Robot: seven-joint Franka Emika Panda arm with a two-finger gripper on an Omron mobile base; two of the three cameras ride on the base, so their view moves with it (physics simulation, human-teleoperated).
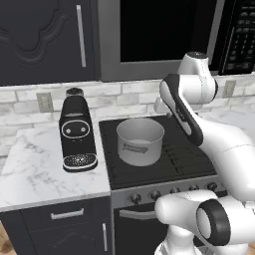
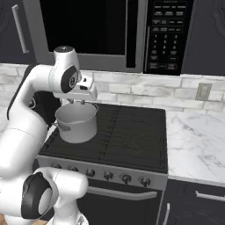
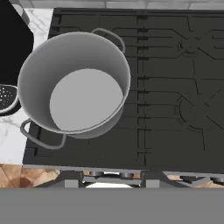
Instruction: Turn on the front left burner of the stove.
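The stove (image 2: 132, 132) sits between marble worktop (image 1: 35, 169) sections, knobs (image 2: 108, 176) along its near front. A grey pot (image 3: 74, 83) occupies its left side. The tool (image 2: 77, 99) hangs in front and to the right of the pot; its state cannot be determined.

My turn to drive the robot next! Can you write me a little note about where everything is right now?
Gripper: up high, in front and to the right of the grey pot, holding nothing; open or shut, cannot tell.
Stove: the pot sits on its left side, beside the black coffee machine on the counter.
Knobs: a row on the steel front strip, none touched.
Done: nothing yet.
Left: reach down to the front left burner's knob and turn it.
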